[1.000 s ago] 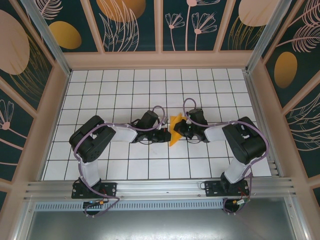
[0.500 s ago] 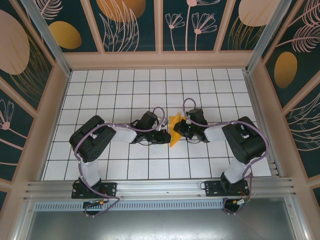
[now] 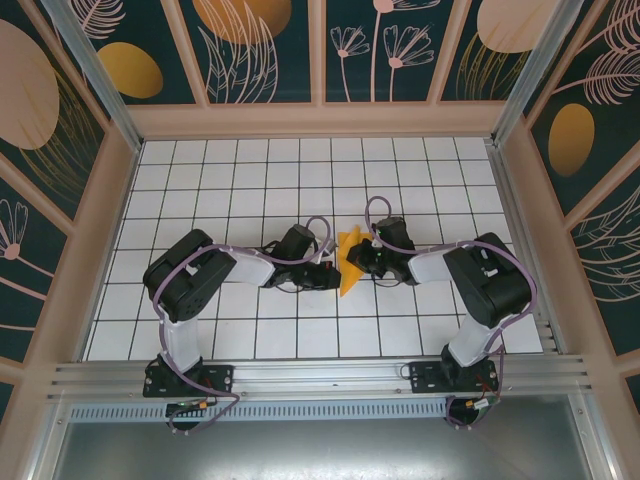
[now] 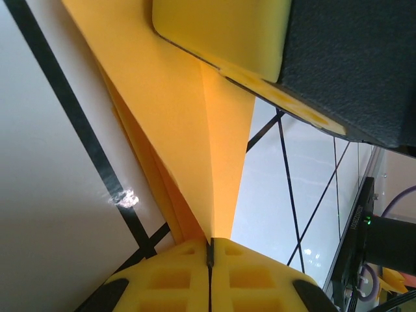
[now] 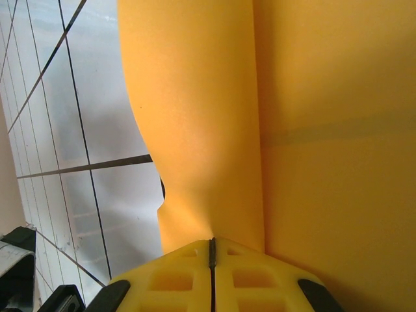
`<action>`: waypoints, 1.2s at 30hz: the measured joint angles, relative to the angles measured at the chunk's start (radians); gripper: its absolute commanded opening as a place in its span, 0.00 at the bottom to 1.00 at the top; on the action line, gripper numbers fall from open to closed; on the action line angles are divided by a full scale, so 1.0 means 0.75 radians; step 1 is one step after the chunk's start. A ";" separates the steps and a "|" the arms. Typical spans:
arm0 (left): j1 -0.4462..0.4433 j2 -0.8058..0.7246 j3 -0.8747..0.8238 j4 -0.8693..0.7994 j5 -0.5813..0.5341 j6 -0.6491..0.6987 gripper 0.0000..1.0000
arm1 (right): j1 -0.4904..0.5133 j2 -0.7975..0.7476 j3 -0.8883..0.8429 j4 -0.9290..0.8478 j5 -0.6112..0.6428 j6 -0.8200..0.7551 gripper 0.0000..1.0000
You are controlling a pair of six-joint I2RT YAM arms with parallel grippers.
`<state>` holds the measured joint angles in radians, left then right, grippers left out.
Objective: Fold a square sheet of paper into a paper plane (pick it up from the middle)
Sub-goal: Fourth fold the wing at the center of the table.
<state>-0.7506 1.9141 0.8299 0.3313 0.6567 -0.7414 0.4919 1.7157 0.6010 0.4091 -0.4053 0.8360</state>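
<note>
The sheet of paper [image 3: 346, 281] is orange-yellow and folded into a narrow pointed shape, standing on edge at the middle of the white tiled table [image 3: 250, 180]. My left gripper [image 3: 335, 272] reaches it from the left and my right gripper [image 3: 355, 262] from the right, nose to nose. In the left wrist view the yellow fingers [image 4: 188, 273] of the left gripper [image 4: 210, 242] are shut on the paper's layered folds [image 4: 195, 130], with the right gripper's yellow finger [image 4: 221, 29] close above. In the right wrist view the right gripper [image 5: 212, 240] is shut on a broad paper flap [image 5: 208, 130].
Patterned walls [image 3: 80, 200] enclose the table on the left, back and right. An aluminium rail [image 3: 320, 375] with both arm bases runs along the near edge. Both arms' elbows [image 3: 185, 280] bulge outward, leaving open tiles at the back half.
The left arm has shifted slightly to the right, its gripper pressing closer to the paper. The paper and the right arm have barely moved. Both grippers stayed shut.
</note>
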 measured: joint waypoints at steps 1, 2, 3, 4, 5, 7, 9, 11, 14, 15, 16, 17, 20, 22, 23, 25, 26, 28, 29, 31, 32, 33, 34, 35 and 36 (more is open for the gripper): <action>0.000 -0.001 -0.004 0.007 0.000 0.000 0.10 | -0.001 0.001 0.000 0.001 0.000 0.001 0.09; 0.000 -0.002 -0.009 0.014 0.001 0.000 0.11 | 0.000 0.001 0.000 0.001 0.000 0.001 0.08; 0.000 -0.008 -0.017 0.023 -0.001 -0.001 0.11 | 0.000 0.001 0.001 0.001 0.000 0.001 0.08; 0.000 -0.016 -0.028 0.031 -0.005 -0.001 0.13 | 0.001 0.001 0.000 0.002 0.001 0.001 0.08; 0.000 -0.031 -0.046 0.034 -0.007 -0.001 0.15 | 0.003 0.001 0.000 0.003 0.001 0.001 0.08; -0.002 -0.075 -0.094 0.027 -0.001 -0.005 0.18 | 0.003 0.001 0.000 0.004 0.004 0.001 0.08; -0.004 -0.121 -0.137 -0.002 0.000 -0.006 0.16 | 0.003 0.001 0.000 0.005 0.005 0.002 0.08; -0.004 -0.148 -0.164 -0.014 -0.010 -0.012 0.15 | 0.003 0.001 0.000 0.005 0.005 0.002 0.08; -0.004 -0.193 -0.215 -0.014 -0.034 -0.037 0.14 | 0.004 0.001 -0.001 0.007 0.006 0.007 0.08; -0.004 -0.208 -0.227 -0.015 -0.047 -0.045 0.14 | 0.004 0.001 -0.002 0.011 0.006 0.011 0.08; -0.004 -0.220 -0.234 -0.020 -0.060 -0.052 0.13 | 0.004 0.001 -0.004 0.015 0.007 0.012 0.08; -0.004 -0.232 -0.234 -0.026 -0.077 -0.061 0.15 | 0.004 0.001 -0.008 0.021 0.007 0.012 0.08; -0.004 -0.278 -0.223 -0.034 -0.144 -0.093 0.24 | 0.005 0.001 -0.020 0.044 0.010 0.016 0.08; -0.004 -0.298 -0.194 -0.034 -0.185 -0.111 0.28 | 0.005 0.001 -0.026 0.059 0.010 0.017 0.08; -0.004 -0.300 -0.168 -0.032 -0.201 -0.123 0.29 | 0.005 0.001 -0.028 0.064 0.010 0.017 0.08; -0.004 -0.291 -0.107 -0.029 -0.221 -0.146 0.29 | 0.005 0.001 -0.028 0.066 0.010 0.017 0.08; -0.004 -0.274 -0.069 -0.023 -0.225 -0.158 0.29 | 0.005 0.001 -0.028 0.067 0.010 0.018 0.08; -0.004 -0.230 -0.010 0.002 -0.226 -0.183 0.32 | 0.005 0.001 -0.030 0.070 0.011 0.021 0.08; -0.004 -0.209 0.006 0.022 -0.227 -0.202 0.33 | 0.005 0.001 -0.030 0.070 0.012 0.022 0.08; -0.004 -0.173 0.008 0.048 -0.224 -0.232 0.35 | 0.005 0.001 -0.031 0.071 0.015 0.027 0.08; -0.004 -0.155 0.007 0.052 -0.224 -0.247 0.36 | 0.005 0.001 -0.034 0.075 0.016 0.033 0.08; -0.004 -0.140 0.007 0.054 -0.224 -0.255 0.36 | 0.005 0.001 -0.040 0.086 0.016 0.038 0.08; -0.004 -0.124 0.007 0.053 -0.224 -0.264 0.36 | 0.005 0.001 -0.046 0.100 0.016 0.043 0.08; -0.004 -0.110 0.007 0.054 -0.224 -0.271 0.36 | 0.005 0.001 -0.052 0.112 0.017 0.048 0.08; -0.004 -0.100 0.007 0.054 -0.224 -0.276 0.35 | 0.005 0.001 -0.056 0.121 0.017 0.051 0.08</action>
<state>-0.7536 1.8389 0.8352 0.3717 0.4889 -0.9482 0.4953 1.7161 0.5587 0.4995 -0.3923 0.8745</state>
